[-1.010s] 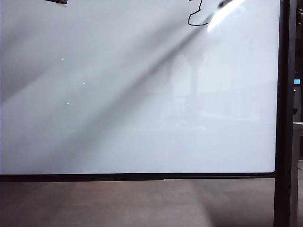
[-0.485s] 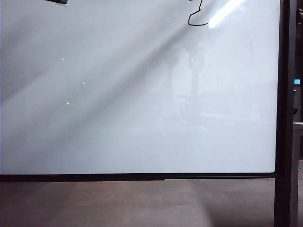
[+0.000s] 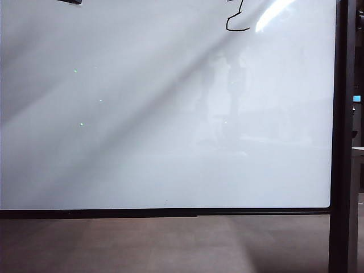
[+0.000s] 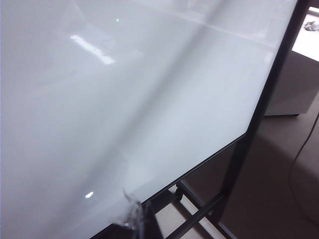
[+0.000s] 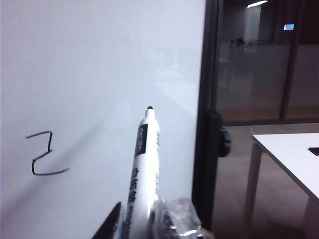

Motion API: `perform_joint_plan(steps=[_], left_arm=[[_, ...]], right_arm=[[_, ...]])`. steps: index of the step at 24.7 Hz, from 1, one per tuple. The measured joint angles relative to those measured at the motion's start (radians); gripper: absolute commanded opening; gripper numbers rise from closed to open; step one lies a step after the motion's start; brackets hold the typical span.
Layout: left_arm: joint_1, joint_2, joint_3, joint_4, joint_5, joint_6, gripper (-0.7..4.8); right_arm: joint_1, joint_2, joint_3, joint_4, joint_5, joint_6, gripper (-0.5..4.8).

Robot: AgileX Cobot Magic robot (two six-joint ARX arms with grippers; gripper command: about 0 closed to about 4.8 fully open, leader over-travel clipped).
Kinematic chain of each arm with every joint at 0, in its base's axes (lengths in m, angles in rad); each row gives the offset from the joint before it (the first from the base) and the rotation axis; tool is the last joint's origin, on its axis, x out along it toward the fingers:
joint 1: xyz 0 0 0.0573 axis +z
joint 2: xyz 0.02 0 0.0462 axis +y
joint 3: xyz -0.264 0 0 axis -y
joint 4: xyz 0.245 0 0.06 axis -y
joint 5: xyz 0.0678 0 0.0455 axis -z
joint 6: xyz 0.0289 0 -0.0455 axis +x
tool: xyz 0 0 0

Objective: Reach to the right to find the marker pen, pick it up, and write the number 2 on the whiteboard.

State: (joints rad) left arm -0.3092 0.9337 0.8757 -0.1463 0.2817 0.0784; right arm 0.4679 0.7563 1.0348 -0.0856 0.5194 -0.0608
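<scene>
The whiteboard (image 3: 142,114) fills the exterior view, with the number 2 (image 3: 236,23) as a thin black stroke at its top edge. In the right wrist view my right gripper (image 5: 142,219) is shut on the marker pen (image 5: 144,159), a white barrel with black print. Its dark tip points up, close in front of the whiteboard (image 5: 99,59) and clear of the number 2 (image 5: 44,155). My left gripper (image 4: 135,221) shows only as dark finger ends near the whiteboard's (image 4: 124,99) lower edge, holding nothing I can see. A dark bit of the left gripper (image 3: 71,1) pokes in at the exterior view's top left.
A black upright post (image 3: 341,142) runs along the board's right side, seen also as the post (image 5: 204,124) in the right wrist view. A white table (image 5: 294,154) stands beyond it. Black stand bars (image 4: 199,219) sit under the board above a brown floor.
The dark tip by the glare at the exterior view's top right has drawn out of view. The number 2 and the left gripper stay as they were.
</scene>
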Motion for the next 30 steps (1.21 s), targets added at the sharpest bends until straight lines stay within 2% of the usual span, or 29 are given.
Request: perform_joint_plan(steps=[5,12,20,26,30], left_arm=[[0.000,-0.023,0.000,-0.001,0.002,0.000,-0.05],[0.000,-0.119,-0.042,-0.038,-0.088,-0.001,-0.05],[0.000,-0.383,-0.216,-0.053,-0.132,-0.011,-0.05],[0.000,-0.573,-0.285,-0.055,-0.211,-0.028,-0.05],[0.000,-0.639,-0.314,-0.106,-0.215,-0.030,-0.05]], right_arm=[[0.000,-0.074,0.000,-0.083,0.000,0.003,-0.01],[0.000,-0.145,-0.019,-0.167,-0.021,0.003,-0.01],[0.000,-0.244,-0.223,-0.045,-0.175,0.004,-0.01],[0.000,-0.293,-0.349,0.051,-0.202,0.003,-0.01],[0.000,-0.326,-0.407,0.074,-0.211,0.004,-0.01]])
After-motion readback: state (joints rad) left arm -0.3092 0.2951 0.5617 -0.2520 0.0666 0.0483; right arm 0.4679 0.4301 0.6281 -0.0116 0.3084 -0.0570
